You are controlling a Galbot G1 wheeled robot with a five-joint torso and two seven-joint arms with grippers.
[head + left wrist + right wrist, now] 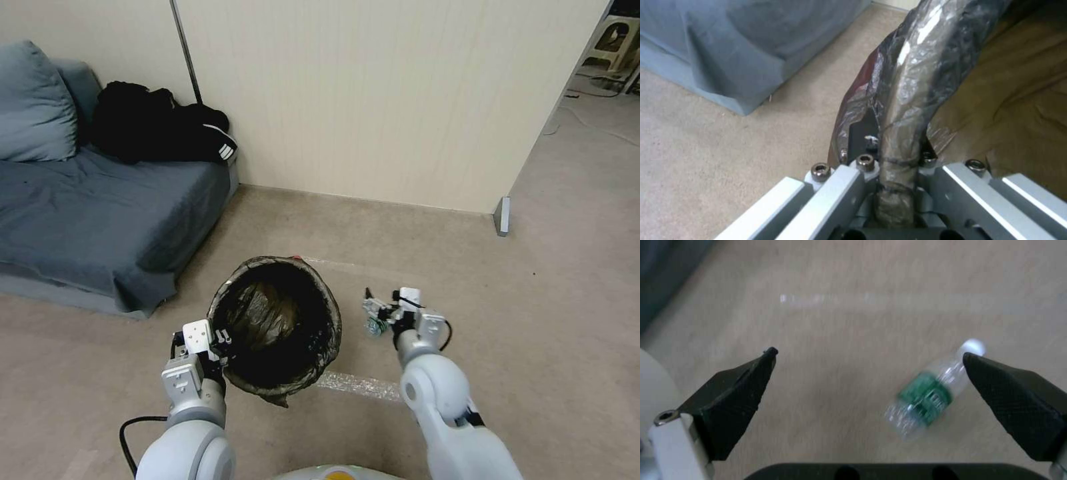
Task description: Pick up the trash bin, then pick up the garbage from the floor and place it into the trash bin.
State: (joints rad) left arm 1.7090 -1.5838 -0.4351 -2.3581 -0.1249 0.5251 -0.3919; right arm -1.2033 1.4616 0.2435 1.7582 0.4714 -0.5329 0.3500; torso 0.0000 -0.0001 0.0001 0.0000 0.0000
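- Left gripper is clamped on the near rim of the bin, one finger inside the bag-covered lip and one outside; this pinch lets the arm carry the bin with its mouth facing up, ready to take litter.
- The bin hangs just ahead of that gripper, its bag folded over the rim and squeezed between the fingers.
- Right gripper is spread wide and pointed down at the floor, which I judge to be the stance for a grab from above.
- The bottle lies on its side below, nearer one fingertip than centred, untouched.
- Farther off: sofa with black clothes.
- Count: one bin, one bottle, two grippers.
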